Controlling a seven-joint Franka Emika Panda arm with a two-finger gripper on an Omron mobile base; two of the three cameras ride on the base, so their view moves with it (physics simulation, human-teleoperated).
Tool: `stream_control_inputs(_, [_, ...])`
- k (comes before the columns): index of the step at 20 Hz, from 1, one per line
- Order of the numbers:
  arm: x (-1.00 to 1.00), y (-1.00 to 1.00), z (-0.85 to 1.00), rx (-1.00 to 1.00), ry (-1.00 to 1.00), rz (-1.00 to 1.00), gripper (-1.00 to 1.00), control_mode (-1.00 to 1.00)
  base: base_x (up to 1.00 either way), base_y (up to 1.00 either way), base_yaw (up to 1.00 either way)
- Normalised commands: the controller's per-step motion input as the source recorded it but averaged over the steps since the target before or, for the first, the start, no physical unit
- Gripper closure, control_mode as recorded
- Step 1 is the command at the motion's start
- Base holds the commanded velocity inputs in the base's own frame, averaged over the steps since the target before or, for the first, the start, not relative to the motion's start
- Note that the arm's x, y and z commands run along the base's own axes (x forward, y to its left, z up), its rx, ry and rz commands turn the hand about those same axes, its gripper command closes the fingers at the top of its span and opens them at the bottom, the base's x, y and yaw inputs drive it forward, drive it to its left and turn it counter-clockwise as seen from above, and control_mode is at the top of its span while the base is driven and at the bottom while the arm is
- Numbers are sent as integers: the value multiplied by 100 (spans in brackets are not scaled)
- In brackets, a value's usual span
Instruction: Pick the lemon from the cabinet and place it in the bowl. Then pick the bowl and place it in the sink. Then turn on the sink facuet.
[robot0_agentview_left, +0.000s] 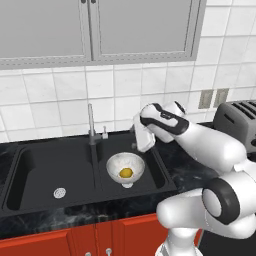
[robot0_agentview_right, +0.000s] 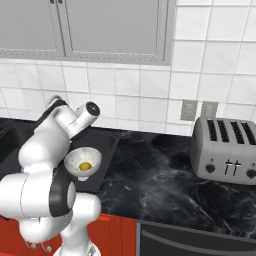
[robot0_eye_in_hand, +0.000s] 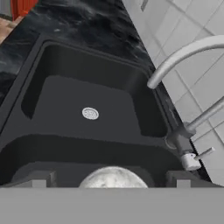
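The white marbled bowl (robot0_agentview_left: 113, 163) (robot0_agentview_right: 73, 161) stands in the right basin of the black sink (robot0_agentview_left: 47, 155) (robot0_agentview_right: 107, 140), with the yellow lemon (robot0_agentview_left: 126, 173) (robot0_agentview_right: 85, 166) inside it. My gripper (robot0_agentview_left: 136, 145) (robot0_eye_in_hand: 111, 180) hangs open just behind and above the bowl, holding nothing. In the hand view the bowl (robot0_eye_in_hand: 113, 178) shows between my fingertips (robot0_eye_in_hand: 41, 179). The sink faucet (robot0_agentview_left: 91, 122) (robot0_eye_in_hand: 183, 54) rises at the back between the basins, its small lever (robot0_agentview_left: 104, 132) (robot0_eye_in_hand: 202, 154) at the base. The cabinet is in view.
A silver toaster (robot0_agentview_left: 235, 120) (robot0_agentview_right: 227, 150) sits on the black counter to the right. Grey-panelled wall cabinets (robot0_agentview_left: 95, 30) (robot0_agentview_right: 110, 25) hang above the tiled wall. The left basin holds a round drain (robot0_agentview_left: 59, 192) (robot0_eye_in_hand: 90, 113).
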Motion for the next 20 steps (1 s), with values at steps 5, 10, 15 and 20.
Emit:
stream_control_inputs(5, [44,26,-2,24,0,-34,-100,-100,0,0,0])
stream_control_inputs(10, [55,2,-13,33,1,-6,-100,-100,0,0,0])
stream_control_inputs(15, [33,0,-24,24,0,4,-100,-100,0,0,0])
stream_control_inputs(20, [42,4,-31,7,0,0,-100,-100,0,0,0])
